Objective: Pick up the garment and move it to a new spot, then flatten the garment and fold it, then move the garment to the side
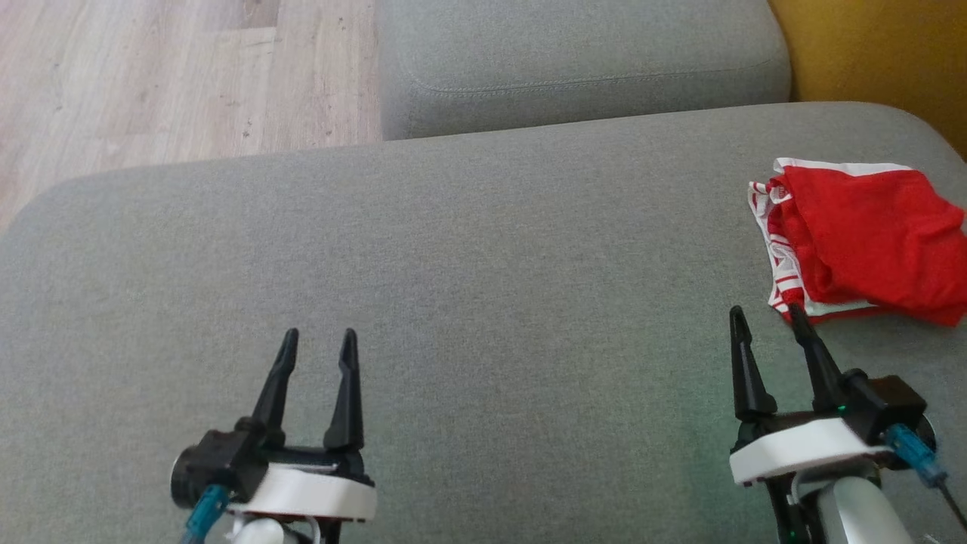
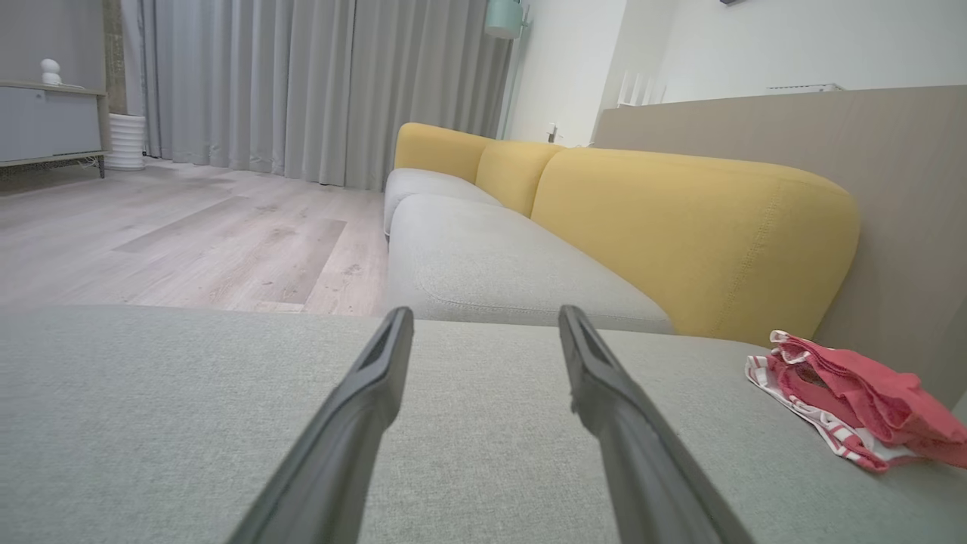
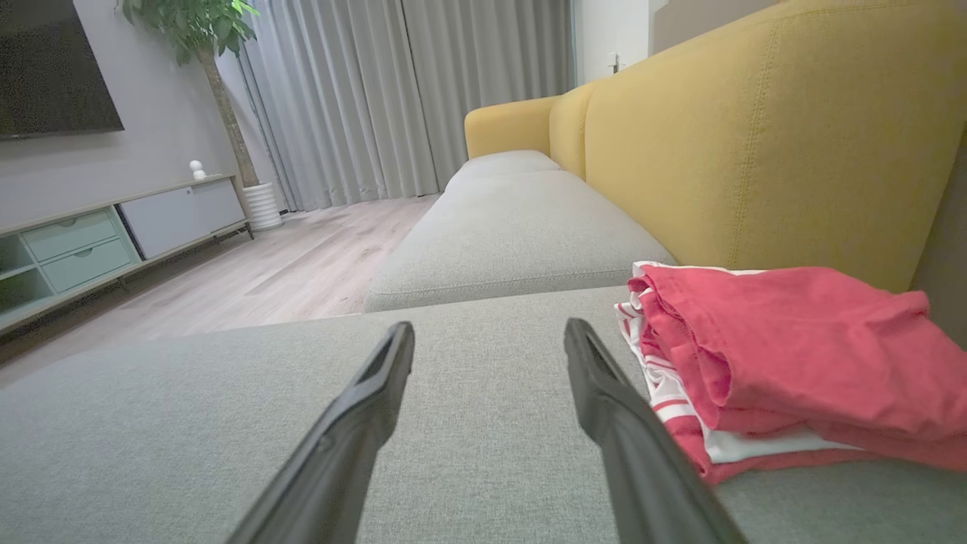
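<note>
A red garment point(image 1: 869, 238) with white and red striped trim lies folded in a loose heap at the right edge of the grey sofa cushion point(image 1: 468, 272). It also appears low at the right in the left wrist view point(image 2: 861, 397) and close on the right in the right wrist view point(image 3: 786, 355). My right gripper point(image 1: 764, 311) is open, its fingertips just short of the garment's near left corner, nothing between them. My left gripper point(image 1: 319, 334) is open over bare cushion at the lower left, far from the garment.
A second grey seat cushion point(image 1: 582, 60) adjoins the far side. The yellow backrest point(image 3: 755, 143) runs along the right, behind the garment. Wood floor point(image 1: 151, 75) lies beyond the cushion's far left edge. A TV cabinet point(image 3: 98, 234) and curtains stand across the room.
</note>
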